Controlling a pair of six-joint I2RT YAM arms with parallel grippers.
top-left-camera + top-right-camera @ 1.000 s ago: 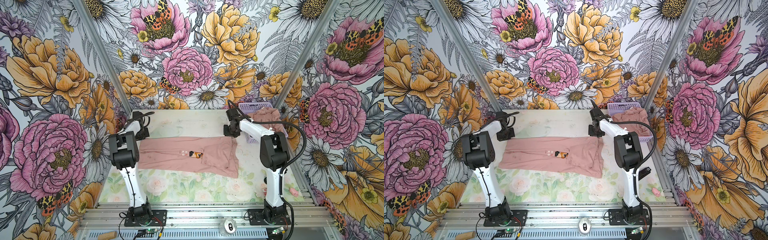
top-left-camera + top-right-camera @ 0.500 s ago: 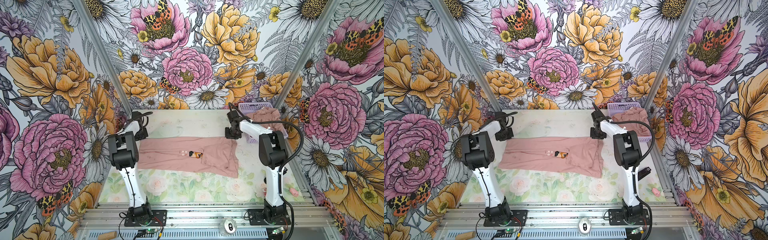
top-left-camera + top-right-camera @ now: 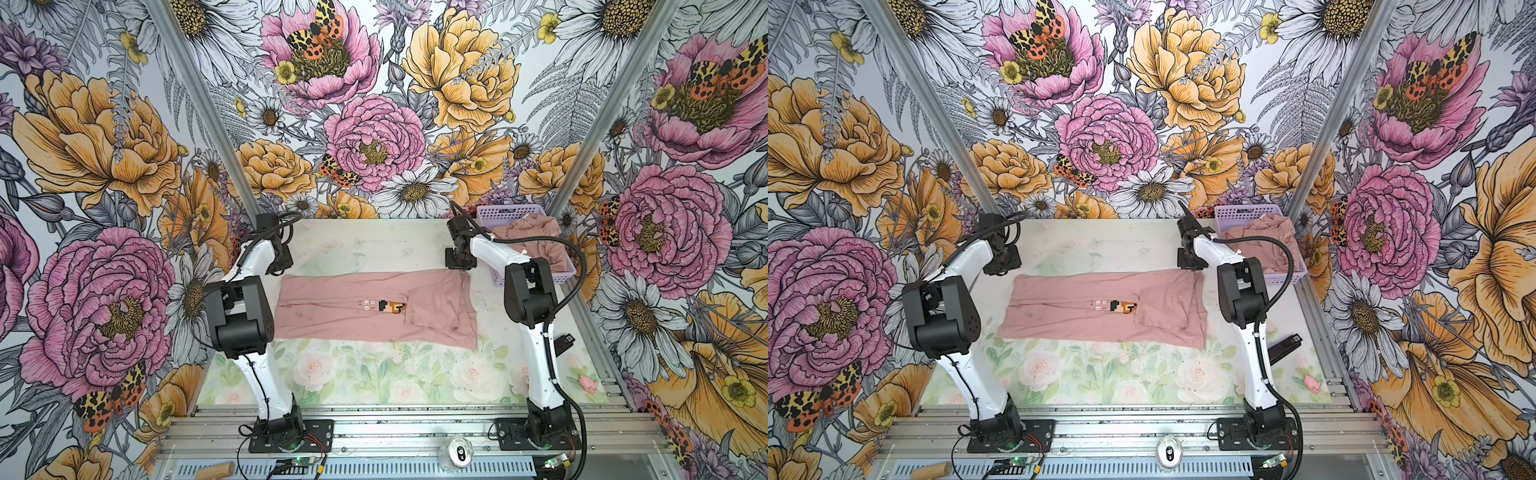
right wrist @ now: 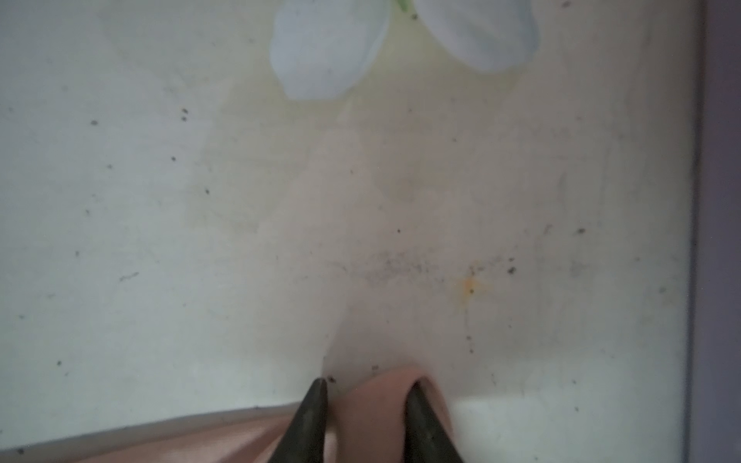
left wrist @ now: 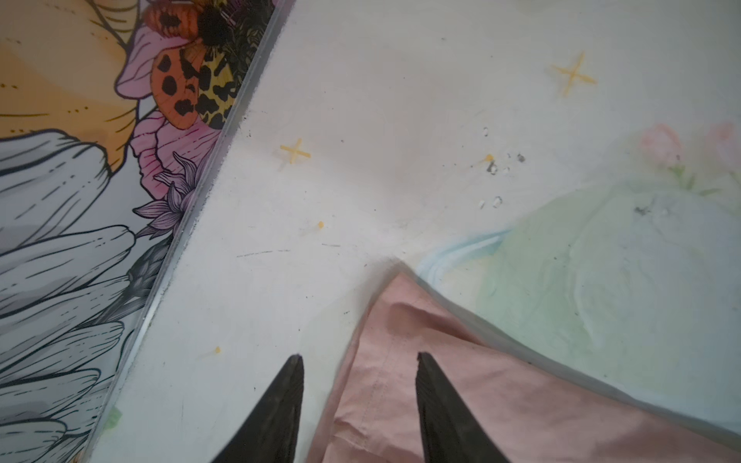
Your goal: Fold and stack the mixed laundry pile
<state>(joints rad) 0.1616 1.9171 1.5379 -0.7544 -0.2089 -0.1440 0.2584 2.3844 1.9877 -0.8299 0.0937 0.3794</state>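
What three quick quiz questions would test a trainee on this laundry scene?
1. True or false: the dusty-pink T-shirt with pixel-art print lies on the floral-printed table.
2. Where does the lavender perforated plastic basket stand? A) the table's far right corner B) its near left corner C) its centre
3. What fills the basket?
Key: 1 true; 2 A; 3 crumpled dusty-pink garments.

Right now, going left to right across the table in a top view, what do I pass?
First the left gripper → pink T-shirt → right gripper → lavender basket holding pink clothes.
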